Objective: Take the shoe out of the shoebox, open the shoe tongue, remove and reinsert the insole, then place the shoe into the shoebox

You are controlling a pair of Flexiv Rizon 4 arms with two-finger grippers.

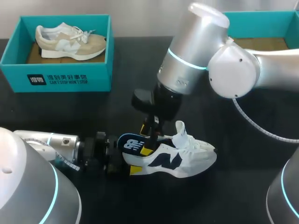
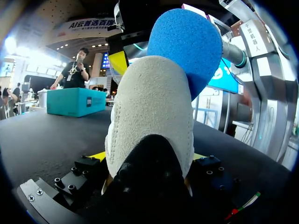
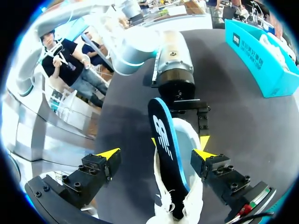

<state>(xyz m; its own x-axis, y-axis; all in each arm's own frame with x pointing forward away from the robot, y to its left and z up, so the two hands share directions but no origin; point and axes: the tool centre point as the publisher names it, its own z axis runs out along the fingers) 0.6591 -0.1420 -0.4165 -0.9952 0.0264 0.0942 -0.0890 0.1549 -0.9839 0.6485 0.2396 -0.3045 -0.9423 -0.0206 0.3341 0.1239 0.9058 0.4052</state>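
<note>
A white and navy shoe (image 1: pixel 180 158) stands on its sole on the black table, toe to the right. My left gripper (image 1: pixel 139 161) comes in low from the left and is shut on its heel; in the left wrist view the grey heel (image 2: pixel 149 121) fills the gap between the fingers (image 2: pixel 100 156). A navy insole (image 1: pixel 133 143) stands up out of the shoe, and its blue underside (image 2: pixel 191 46) shows past the heel. My right gripper (image 3: pixel 155 154) hangs open above the shoe's mouth, with the insole (image 3: pixel 163 140) between its fingers and the grip on it not closed.
A teal shoebox (image 1: pixel 56 79) at the back left holds a beige shoe (image 1: pixel 70 42). A second teal box (image 1: pixel 261 28) stands at the back right, partly hidden behind my right arm. Black table surface (image 1: pixel 70 112) lies bare between the boxes and the shoe.
</note>
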